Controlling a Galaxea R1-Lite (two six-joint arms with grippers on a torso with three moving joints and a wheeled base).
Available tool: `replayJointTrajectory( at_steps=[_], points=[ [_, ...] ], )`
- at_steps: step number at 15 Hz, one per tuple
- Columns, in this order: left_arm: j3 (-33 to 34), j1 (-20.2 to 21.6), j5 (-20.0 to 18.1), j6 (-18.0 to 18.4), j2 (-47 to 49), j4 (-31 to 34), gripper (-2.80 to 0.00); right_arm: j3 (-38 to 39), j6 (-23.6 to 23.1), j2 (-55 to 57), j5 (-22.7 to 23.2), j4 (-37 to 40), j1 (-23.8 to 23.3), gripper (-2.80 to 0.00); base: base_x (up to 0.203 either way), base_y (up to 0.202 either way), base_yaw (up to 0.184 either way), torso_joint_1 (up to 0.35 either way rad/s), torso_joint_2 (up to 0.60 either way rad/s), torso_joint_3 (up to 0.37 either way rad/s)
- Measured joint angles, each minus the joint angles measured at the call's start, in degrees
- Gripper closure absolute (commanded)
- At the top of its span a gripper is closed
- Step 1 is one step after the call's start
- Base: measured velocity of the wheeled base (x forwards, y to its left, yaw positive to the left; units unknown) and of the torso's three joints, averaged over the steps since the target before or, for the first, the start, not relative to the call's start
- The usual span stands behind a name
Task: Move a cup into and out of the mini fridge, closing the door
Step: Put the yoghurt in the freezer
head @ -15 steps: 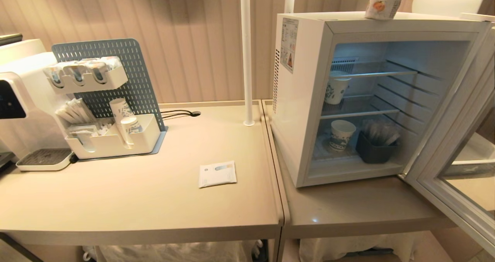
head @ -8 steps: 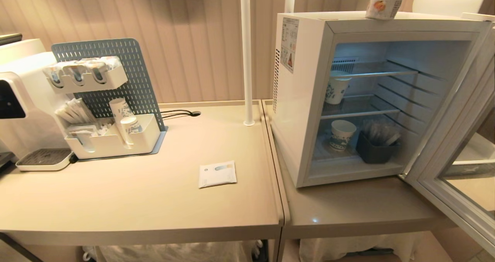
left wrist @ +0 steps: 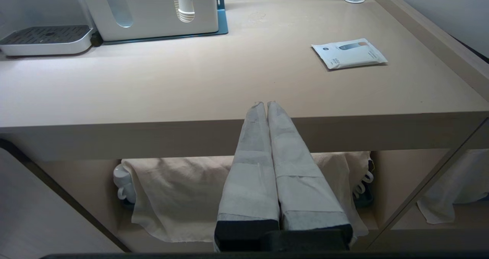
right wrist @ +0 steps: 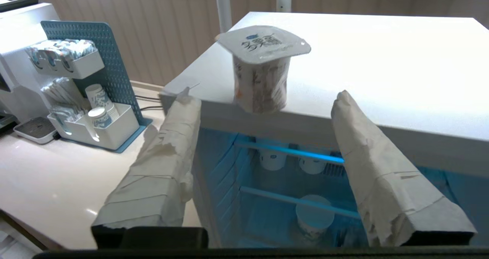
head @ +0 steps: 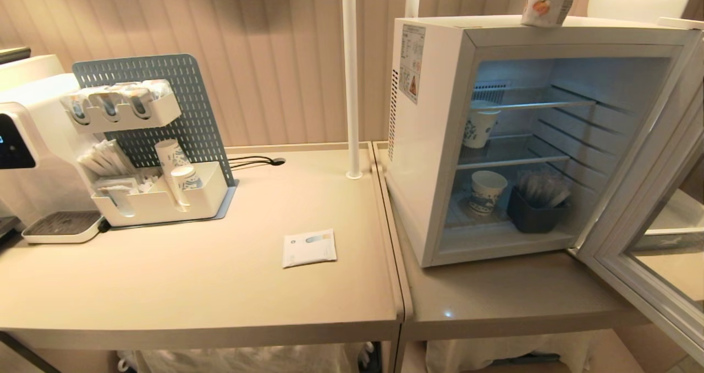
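Note:
The cup (head: 547, 1), a white sealed tub with an orange fruit picture, stands at the front edge of the mini fridge's top (head: 550, 32); only its lower part shows in the head view. The right wrist view shows the cup (right wrist: 263, 70) whole. My right gripper (right wrist: 263, 98) hangs open in front of the fridge, short of the cup, nothing between its paper-wrapped fingers (right wrist: 175, 136). The door (head: 643, 241) stands swung wide open to the right. My left gripper (left wrist: 266, 104) is shut and empty, parked low before the table's front edge (left wrist: 153, 129). Neither arm shows in the head view.
Inside the fridge are patterned paper cups (head: 487, 191) on the glass shelves and a dark bin (head: 533, 210). On the left table stand a pegboard organiser (head: 154, 142), a water dispenser (head: 27, 136) and a white sachet (head: 309, 247). A white pole (head: 350, 76) rises between tables.
The head view shows almost nothing different; the scene sits a touch higher in the picture. No arm enters that view.

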Motion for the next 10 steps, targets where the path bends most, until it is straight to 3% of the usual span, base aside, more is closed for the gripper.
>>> replayJointTrajectory(
  at_steps=[7, 10],
  points=[
    [0.00, 0.00, 0.05, -0.41, 0.00, -0.01, 0.00, -12.54, 1.76, 15.42, -0.11, -0.19, -0.02, -2.80, 0.000, 0.000, 0.000, 0.000, 0.00, 0.000],
    [0.00, 0.00, 0.07, -0.41, 0.00, -0.02, 0.00, -14.54, 1.92, 18.26, -0.13, -0.19, 0.71, -2.80, 0.000, 0.000, 0.000, 0.000, 0.00, 0.000]
  ],
)
